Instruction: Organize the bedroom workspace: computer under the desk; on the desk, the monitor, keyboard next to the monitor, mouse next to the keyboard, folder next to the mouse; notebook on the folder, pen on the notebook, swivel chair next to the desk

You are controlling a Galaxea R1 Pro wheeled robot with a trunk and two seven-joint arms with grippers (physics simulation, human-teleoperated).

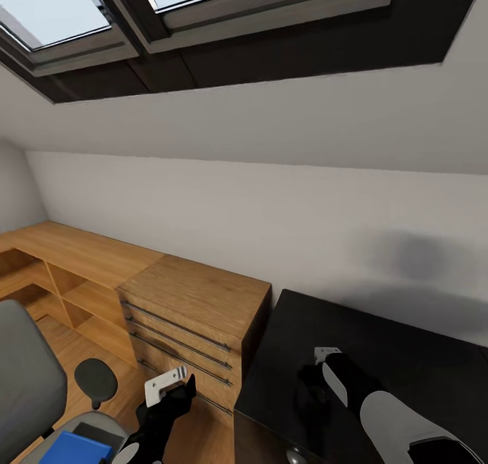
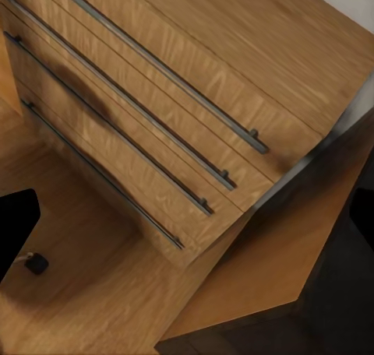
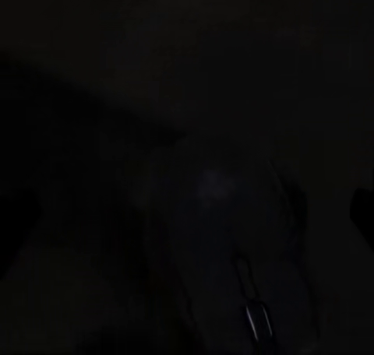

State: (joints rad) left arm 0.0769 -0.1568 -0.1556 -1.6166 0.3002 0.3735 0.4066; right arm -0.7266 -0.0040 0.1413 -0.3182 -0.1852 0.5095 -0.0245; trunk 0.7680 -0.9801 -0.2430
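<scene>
Right gripper (image 1: 318,362) hangs just over the glossy black desk (image 1: 407,376); can't tell its jaws, though its dark wrist view maybe shows a small black rounded mouse (image 3: 226,254) below. Left gripper (image 1: 166,382), state unclear too, hovers before the wooden dresser with bar handles (image 1: 196,315), to the right of the grey-upholstered swivel chair (image 1: 27,376) carrying the flat bright blue folder (image 1: 74,447).

Glossy black desk (image 1: 407,355), grained wood dresser (image 1: 196,301), seemingly cloth-covered swivel chair (image 1: 27,376)

Glossy black desk (image 1: 420,376) beside a wooden dresser (image 1: 196,301); blue folder (image 1: 74,448) on the swivel chair (image 1: 27,382).
</scene>
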